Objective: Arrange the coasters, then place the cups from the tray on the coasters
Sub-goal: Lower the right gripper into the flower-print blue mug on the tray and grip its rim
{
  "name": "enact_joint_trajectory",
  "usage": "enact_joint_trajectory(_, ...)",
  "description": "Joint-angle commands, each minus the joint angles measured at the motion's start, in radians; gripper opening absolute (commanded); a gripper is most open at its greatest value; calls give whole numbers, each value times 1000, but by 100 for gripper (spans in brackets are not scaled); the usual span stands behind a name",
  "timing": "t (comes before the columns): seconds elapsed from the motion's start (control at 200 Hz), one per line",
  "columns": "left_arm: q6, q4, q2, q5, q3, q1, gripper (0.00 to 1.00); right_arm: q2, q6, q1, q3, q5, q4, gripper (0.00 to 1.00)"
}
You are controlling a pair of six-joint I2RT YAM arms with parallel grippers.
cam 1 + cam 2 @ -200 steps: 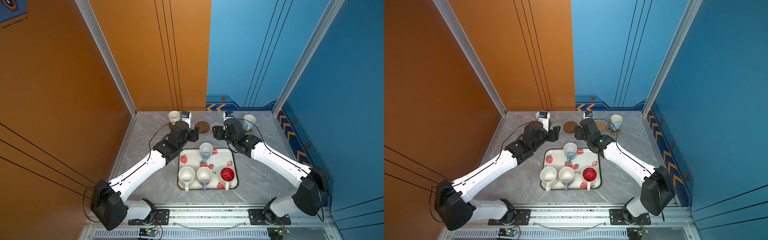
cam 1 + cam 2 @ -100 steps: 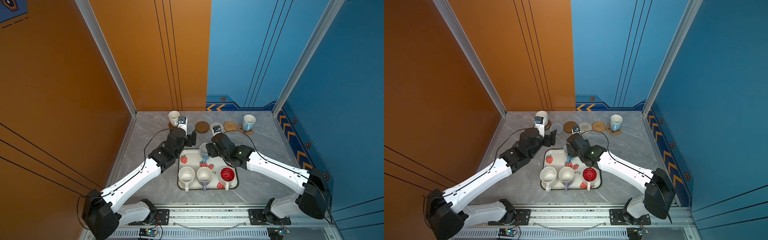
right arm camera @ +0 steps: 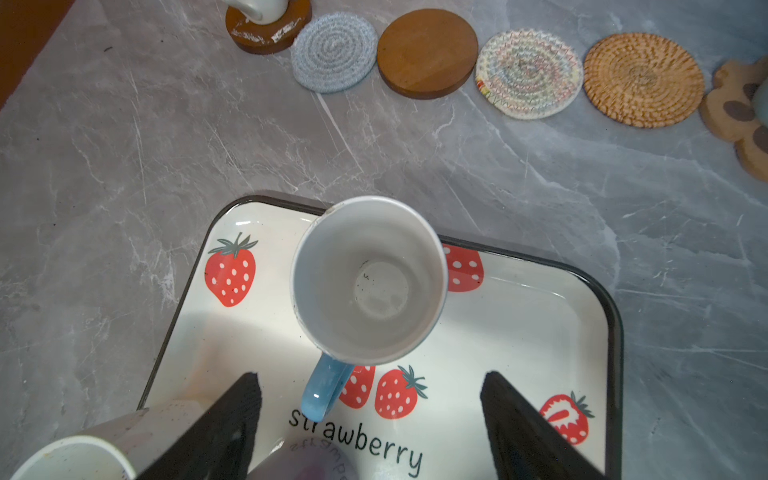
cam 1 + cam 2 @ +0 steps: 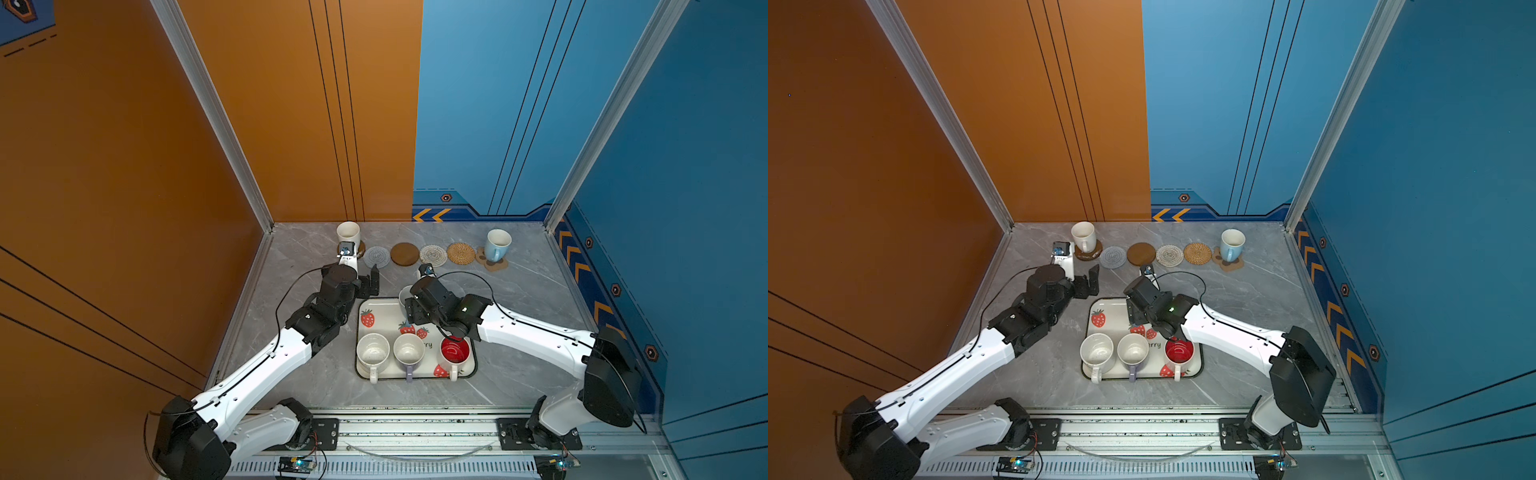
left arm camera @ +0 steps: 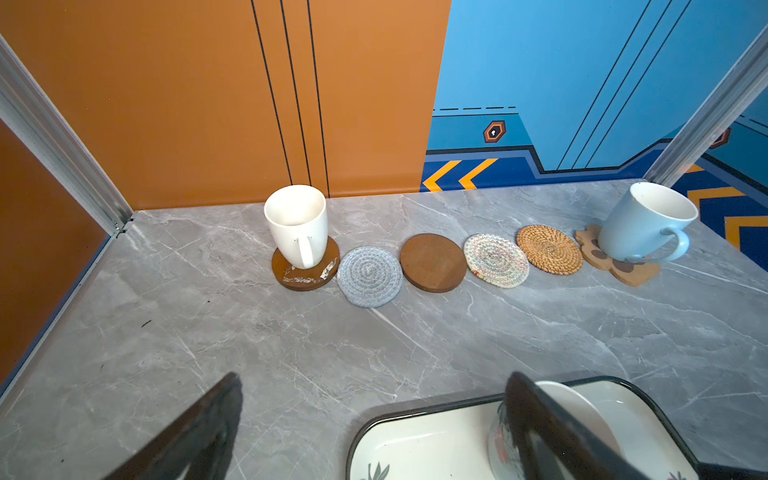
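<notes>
Standing in a row along the far edge of the grey desk point(image 4: 519, 299) are six coasters, edge to edge or nearly so. From the left they are a brown disc point(image 5: 305, 274) with a plain white cup point(image 5: 297, 224) on it, a grey woven coaster point(image 5: 369, 276), a second brown disc point(image 5: 433, 262), a cream woven coaster point(image 5: 496, 260), a tan rattan coaster point(image 5: 549, 249), and a paw-print coaster point(image 5: 623, 268) carrying a light blue cup point(image 5: 640, 224). The four coasters between the two cups are bare. Nearer the front, about mid-desk, lies the strawberry tray point(image 3: 519, 316) with four cups upright on it. A second light blue cup point(image 3: 368, 278) stands alone at the tray's far edge. Along its near edge sit a speckled white cup point(image 4: 372, 351), a lavender cup point(image 4: 408, 349) and a cup with a red inside point(image 4: 455, 351), handles pointing to the front. The left jaws are spread wide with nothing between them, over the desk just off the tray's far left corner. The right jaws are also open and empty, poised over the tray. In the right wrist view the lone blue cup's handle points toward the gap between them and neither side touches it.
</notes>
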Motion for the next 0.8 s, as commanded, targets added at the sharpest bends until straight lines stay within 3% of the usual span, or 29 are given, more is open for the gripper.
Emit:
enact_joint_trajectory(0.0, -22, 26, -15, 17, -13, 11, 100, 13, 42, 9, -25, -20, -25, 83)
enact_joint_trajectory(0.366, -64, 58, 1, 87, -24, 41, 100, 96, 79, 10, -36, -115, 51, 81)
enact_joint_trajectory(0.796, -73, 66, 13, 115, -24, 62, 99, 180, 97, -15, -1, -142, 59, 66)
